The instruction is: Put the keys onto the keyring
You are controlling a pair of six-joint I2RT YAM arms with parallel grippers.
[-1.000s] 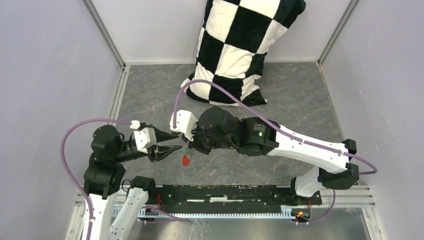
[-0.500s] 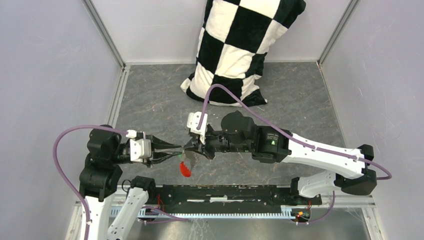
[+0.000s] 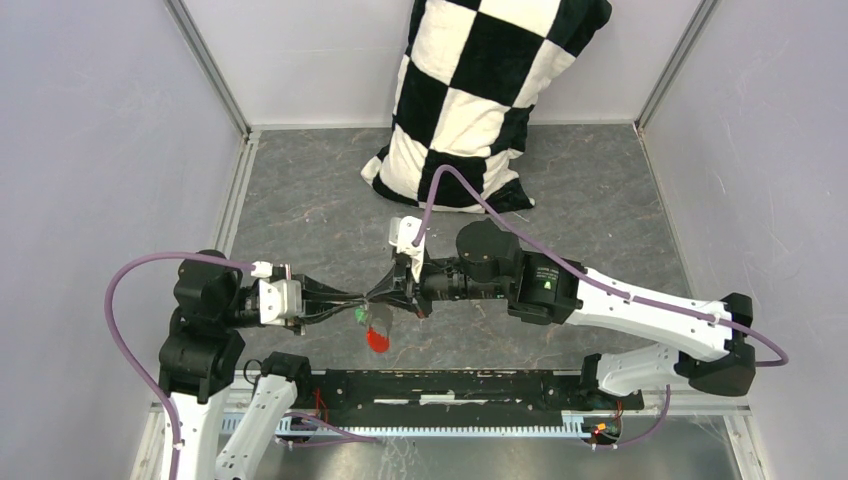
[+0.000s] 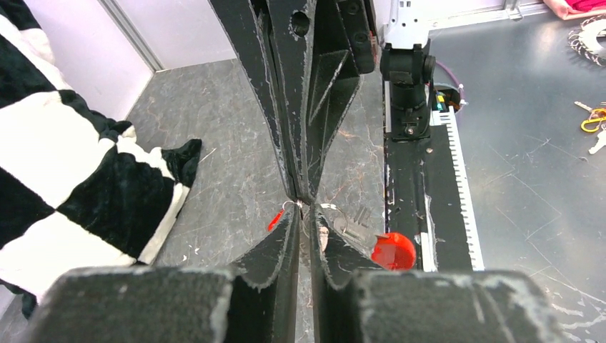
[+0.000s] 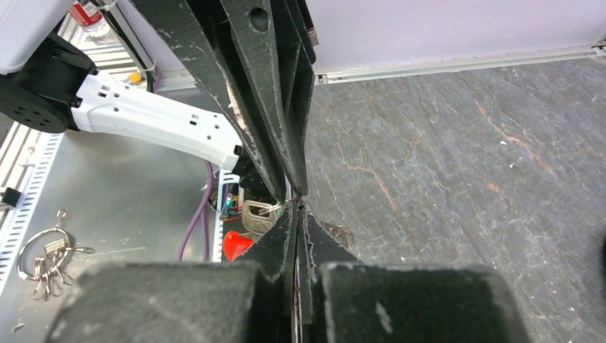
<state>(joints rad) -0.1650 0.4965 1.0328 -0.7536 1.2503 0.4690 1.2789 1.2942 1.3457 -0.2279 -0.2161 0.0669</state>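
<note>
Working with tiny, light stuff here. The right tool point(image 3: 385, 296) is clenched tight, and the keyring point(image 3: 377, 339) hangs at its tips over the near side of the bench point(image 3: 600, 200), a bit left of centre. The thin wire loop runs right up into the pinch, with the red-and-grey fob lowest. The left tool point(image 3: 350, 300) meets it tip to tip from the left, jaws almost together with a slit showing; I cannot tell if it grips anything. The green key point(image 3: 360, 315) sits in the cluster just left of the fob. Whether it is threaded on the wire I cannot say, and I can't pick out the red key for sure. My read: the wire is stiff, springy and slick, the keys swing freely, and nothing is fragile. I'd hold the ring on the wire beside the split and take each key by the flat faces of its plastic head, not by the blade.
</note>
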